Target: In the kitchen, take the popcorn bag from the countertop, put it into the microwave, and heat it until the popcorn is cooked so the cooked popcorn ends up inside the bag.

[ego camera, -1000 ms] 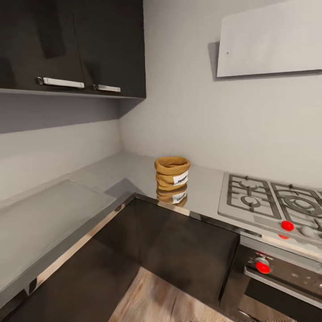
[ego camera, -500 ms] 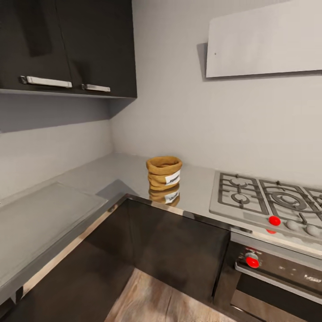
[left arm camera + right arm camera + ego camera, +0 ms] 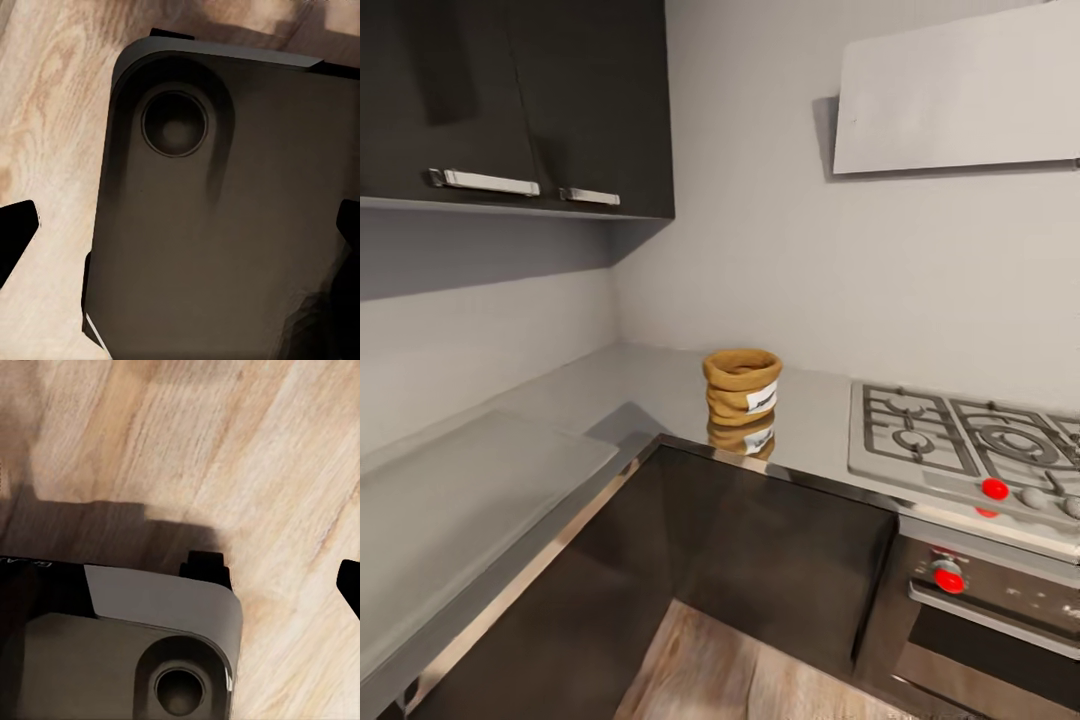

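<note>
The popcorn bag (image 3: 742, 386), a squat tan sack with a white label, stands upright near the inner corner of the grey countertop (image 3: 660, 385), and its reflection shows on the glossy surface. The microwave is out of view. My left gripper (image 3: 184, 225) hangs open over the robot's dark base, with its fingertips (image 3: 16, 231) wide apart at the picture's edges and nothing between them. On my right gripper one fingertip (image 3: 349, 583) shows far out at the edge over the wood floor, so the jaws stand open. Both grippers are low, far from the bag.
A gas hob (image 3: 960, 440) with one red knob lies right of the bag, over a built-in oven (image 3: 980, 610). Dark upper cabinets (image 3: 510, 100) hang at the left and a pale hood (image 3: 960, 95) above the hob. Dark base cabinets (image 3: 760, 560) border the wood floor (image 3: 730, 670).
The whole head view swung a little right, then back left, so the camera moved. The bag stays where it was on the countertop.
</note>
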